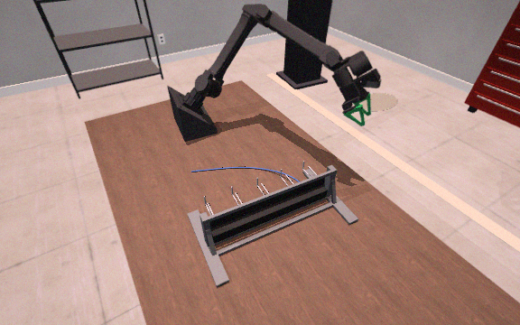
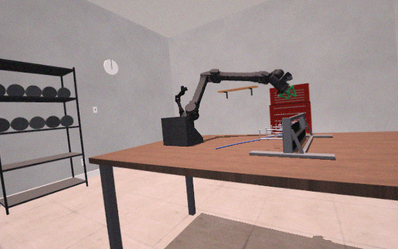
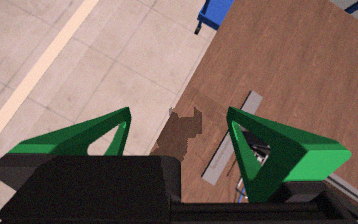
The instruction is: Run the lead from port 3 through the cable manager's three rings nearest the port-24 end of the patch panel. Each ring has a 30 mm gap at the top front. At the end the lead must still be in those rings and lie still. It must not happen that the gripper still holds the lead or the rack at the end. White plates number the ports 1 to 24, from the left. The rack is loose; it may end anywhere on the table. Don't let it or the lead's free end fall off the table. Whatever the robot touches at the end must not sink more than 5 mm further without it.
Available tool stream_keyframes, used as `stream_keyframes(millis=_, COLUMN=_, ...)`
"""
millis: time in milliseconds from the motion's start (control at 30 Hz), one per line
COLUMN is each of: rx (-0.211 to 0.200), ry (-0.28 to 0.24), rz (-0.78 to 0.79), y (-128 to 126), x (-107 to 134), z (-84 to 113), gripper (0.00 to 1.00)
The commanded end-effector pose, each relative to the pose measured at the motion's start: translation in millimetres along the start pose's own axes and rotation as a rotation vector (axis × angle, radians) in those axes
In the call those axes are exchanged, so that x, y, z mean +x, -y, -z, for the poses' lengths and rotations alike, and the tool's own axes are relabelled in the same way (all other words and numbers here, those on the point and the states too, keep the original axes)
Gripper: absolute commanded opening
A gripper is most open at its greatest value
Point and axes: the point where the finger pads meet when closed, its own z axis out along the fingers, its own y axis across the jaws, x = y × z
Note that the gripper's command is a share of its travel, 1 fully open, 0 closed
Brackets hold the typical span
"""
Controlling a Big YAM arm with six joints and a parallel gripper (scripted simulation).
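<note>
The grey rack [image 1: 217, 266] [image 2: 292, 154] with the dark patch panel [image 1: 269, 209] stands across the middle of the brown table [image 1: 152, 253] [image 2: 358, 166]. Several wire rings [image 1: 236, 196] [image 2: 271, 131] stand in a row on its far side. The thin blue lead [image 1: 242, 168] [image 2: 240, 142] runs from the panel's right end and curves left over the table, with its free end at the left. My gripper [image 1: 358, 110] [image 2: 287, 93] [image 3: 178, 112] is open and empty. It hangs high beside the table's right edge, well above and to the right of the rack. One rack foot [image 3: 229, 145] shows in the wrist view.
The arm's dark base [image 1: 192, 119] [image 2: 179, 131] sits at the table's far end. Off the table are a black shelf unit [image 1: 106, 36] [image 2: 30, 131], a black pillar [image 1: 307, 41] and a red tool cabinet [image 1: 513, 68] [image 2: 290, 107]. A blue object [image 3: 215, 10] stands on the floor.
</note>
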Motion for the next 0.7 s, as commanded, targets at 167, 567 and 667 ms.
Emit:
stream_keyframes(millis=167, rx=0.19, ry=-0.182, rz=-0.526, y=138, x=92, z=29.9, gripper=1.0)
stream_keyframes(millis=567, rx=0.471, ry=-0.386, rz=-1.262, y=251, x=283, z=126.7, gripper=1.0)
stream_keyframes(millis=667, rx=0.54, ry=-0.422, rz=-1.463, y=257, x=312, z=144.8, gripper=1.0)
